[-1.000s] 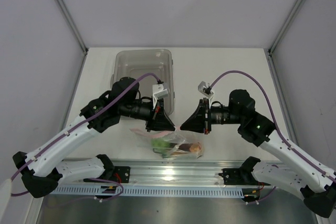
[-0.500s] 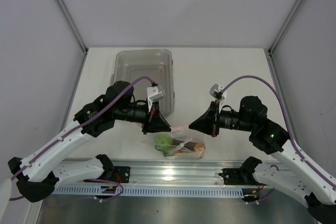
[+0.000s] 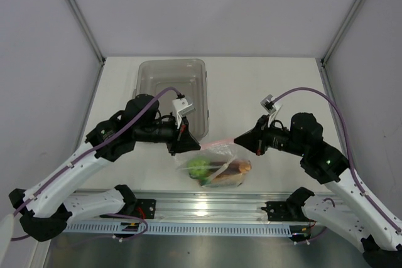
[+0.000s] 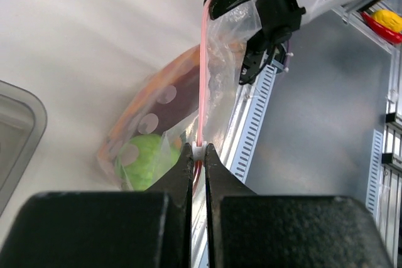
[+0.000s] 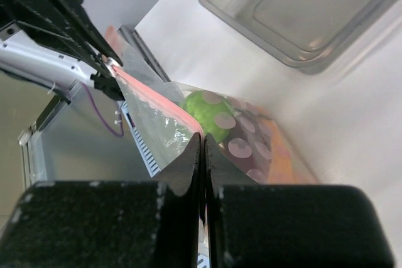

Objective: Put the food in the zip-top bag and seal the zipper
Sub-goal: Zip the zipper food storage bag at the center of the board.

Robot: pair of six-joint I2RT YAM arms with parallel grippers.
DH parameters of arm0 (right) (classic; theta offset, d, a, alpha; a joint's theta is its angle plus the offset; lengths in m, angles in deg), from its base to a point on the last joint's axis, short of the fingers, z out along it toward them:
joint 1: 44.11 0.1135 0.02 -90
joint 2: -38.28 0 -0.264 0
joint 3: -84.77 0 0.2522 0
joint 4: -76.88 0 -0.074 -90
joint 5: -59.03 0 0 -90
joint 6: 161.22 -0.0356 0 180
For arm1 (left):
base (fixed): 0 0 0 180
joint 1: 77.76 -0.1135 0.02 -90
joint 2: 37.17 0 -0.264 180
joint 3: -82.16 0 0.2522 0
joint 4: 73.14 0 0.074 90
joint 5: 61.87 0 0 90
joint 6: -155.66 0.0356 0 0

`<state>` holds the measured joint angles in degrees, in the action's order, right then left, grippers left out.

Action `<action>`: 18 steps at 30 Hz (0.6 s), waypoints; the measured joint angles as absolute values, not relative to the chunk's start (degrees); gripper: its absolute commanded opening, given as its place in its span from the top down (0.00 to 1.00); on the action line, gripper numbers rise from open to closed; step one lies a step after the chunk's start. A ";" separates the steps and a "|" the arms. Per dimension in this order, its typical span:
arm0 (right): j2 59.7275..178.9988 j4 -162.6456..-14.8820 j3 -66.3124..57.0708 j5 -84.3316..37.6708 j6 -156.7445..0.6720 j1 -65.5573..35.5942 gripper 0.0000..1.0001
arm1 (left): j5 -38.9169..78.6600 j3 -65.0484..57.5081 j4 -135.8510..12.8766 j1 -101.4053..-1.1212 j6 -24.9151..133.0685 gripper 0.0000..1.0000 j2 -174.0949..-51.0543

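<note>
Top external view: left gripper [image 3: 193,148] and right gripper [image 3: 237,139] each pinch one end of the zipper [image 3: 217,144].
It stretches sideways between them; the zip-top bag [image 3: 220,169] of food [image 3: 199,166] sits just below, arms bent inward.

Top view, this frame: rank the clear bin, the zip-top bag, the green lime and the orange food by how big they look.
Largest: clear bin.
Next: zip-top bag.
Last: orange food, then green lime. The orange food looks bigger, though the crinkled plastic blurs their edges.
</note>
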<state>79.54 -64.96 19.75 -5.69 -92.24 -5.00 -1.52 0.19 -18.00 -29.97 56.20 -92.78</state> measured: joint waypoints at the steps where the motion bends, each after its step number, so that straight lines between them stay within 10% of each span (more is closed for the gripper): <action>1: 79.58 -64.91 19.75 -5.93 -92.32 -5.45 1.00 | -1.01 -0.57 -17.63 -30.17 56.23 0.99 -93.20; 18: 84.08 -63.03 19.11 -7.97 -95.93 -17.63 1.00 | 2.86 -7.70 -14.57 -37.12 57.67 0.99 -104.61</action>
